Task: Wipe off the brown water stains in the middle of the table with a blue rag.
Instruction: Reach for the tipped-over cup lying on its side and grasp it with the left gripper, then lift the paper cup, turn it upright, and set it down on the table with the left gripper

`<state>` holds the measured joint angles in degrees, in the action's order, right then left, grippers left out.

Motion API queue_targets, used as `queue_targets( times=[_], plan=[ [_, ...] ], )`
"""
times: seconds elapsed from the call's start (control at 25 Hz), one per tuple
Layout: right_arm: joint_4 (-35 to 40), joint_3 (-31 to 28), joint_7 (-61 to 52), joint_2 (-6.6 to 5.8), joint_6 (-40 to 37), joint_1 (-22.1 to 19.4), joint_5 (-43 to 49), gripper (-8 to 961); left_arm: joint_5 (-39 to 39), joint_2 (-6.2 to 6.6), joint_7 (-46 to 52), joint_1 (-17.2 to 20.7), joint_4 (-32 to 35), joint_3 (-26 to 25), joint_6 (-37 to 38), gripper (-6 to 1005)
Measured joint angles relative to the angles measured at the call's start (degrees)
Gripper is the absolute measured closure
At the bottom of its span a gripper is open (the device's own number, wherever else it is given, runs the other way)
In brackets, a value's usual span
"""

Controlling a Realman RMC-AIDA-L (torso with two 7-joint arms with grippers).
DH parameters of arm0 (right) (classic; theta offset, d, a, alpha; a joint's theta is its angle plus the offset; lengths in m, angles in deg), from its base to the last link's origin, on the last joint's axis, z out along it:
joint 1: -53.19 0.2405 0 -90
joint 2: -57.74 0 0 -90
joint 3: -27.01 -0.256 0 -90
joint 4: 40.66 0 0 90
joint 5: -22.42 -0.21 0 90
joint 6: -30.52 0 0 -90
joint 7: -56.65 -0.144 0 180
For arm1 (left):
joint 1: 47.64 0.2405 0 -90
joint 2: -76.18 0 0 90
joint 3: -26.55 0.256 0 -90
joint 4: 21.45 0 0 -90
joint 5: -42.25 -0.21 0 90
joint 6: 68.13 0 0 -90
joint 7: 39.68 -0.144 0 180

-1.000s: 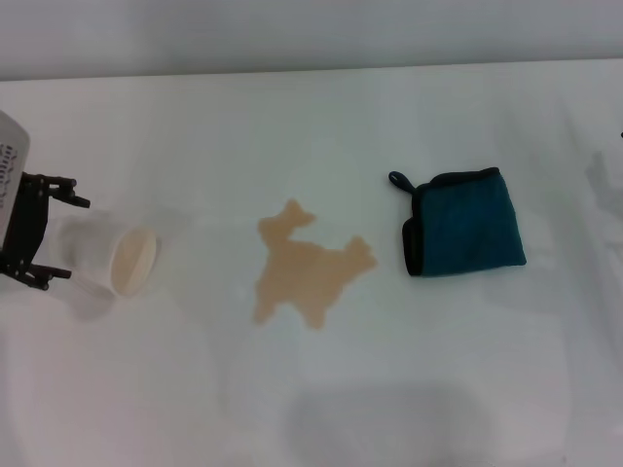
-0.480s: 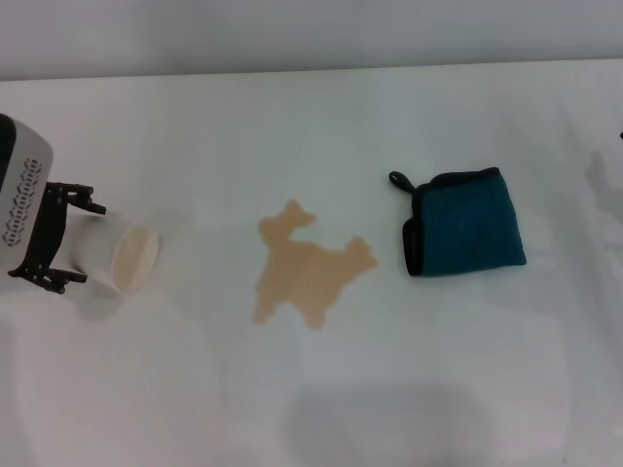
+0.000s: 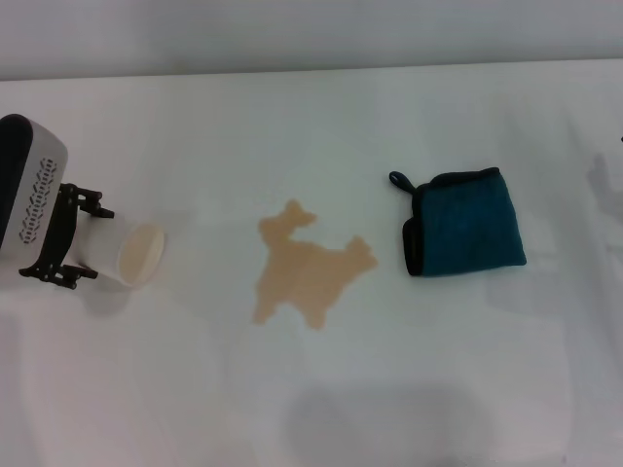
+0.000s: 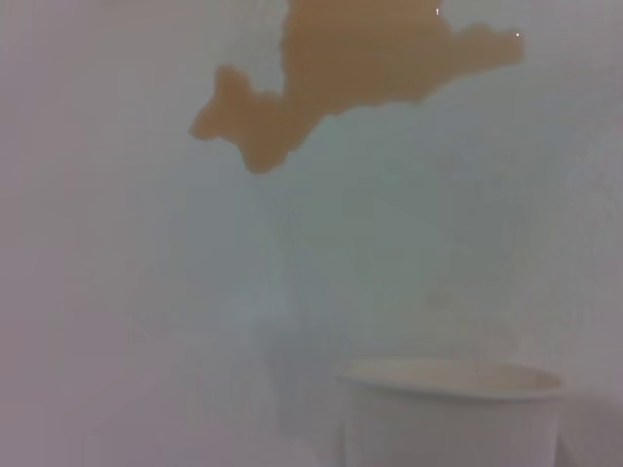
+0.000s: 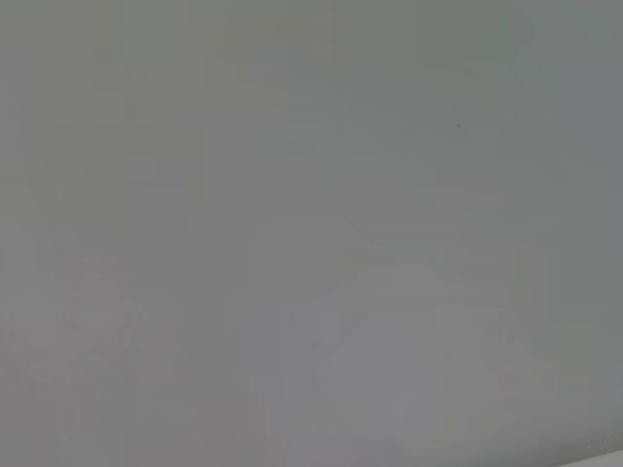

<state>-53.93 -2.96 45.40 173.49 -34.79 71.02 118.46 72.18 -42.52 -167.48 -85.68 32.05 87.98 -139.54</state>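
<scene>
White tabletop (image 3: 321, 126): brown water stains (image 3: 307, 268) mid-surface; blue rag (image 3: 464, 235) toward right edge, untouched. My left end effector (image 3: 83, 241) reaches for a cup (image 3: 125, 255) (tipped). Next: grip cup.

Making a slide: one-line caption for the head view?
Left gripper reaches for a tipped cup; brown stain mid-table, blue rag lying beside it, untouched.

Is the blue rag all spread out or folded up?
Folded. The blue rag lies as a thick squarish pad on the table, its doubled black-edged layers showing along one side.
</scene>
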Motion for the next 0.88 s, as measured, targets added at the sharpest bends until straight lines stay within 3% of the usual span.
queue_targets(
  times=[0.32,0.44,0.64,0.88],
  plan=[
    [0.0,0.0,0.0,-0.07,0.0,0.0,-0.1,126,1.3,-0.04,0.1,-0.1,0.3,-0.4,0.8,273],
    [0.1,0.0,0.0,-0.09,0.1,0.0,-0.1,127,5.7,-0.03,0.3,0.0,1.4,-2.1,1.8,273],
    [0.3,-0.1,0.0,-0.09,0.2,0.1,-0.1,127,19.6,-0.06,0.6,0.8,3.0,-8.7,4.7,272],
    [0.5,-0.4,0.0,-0.09,0.2,0.4,-0.2,127,37.7,-0.27,-0.7,3.9,-3.6,-8.2,10.7,271]
  ],
)
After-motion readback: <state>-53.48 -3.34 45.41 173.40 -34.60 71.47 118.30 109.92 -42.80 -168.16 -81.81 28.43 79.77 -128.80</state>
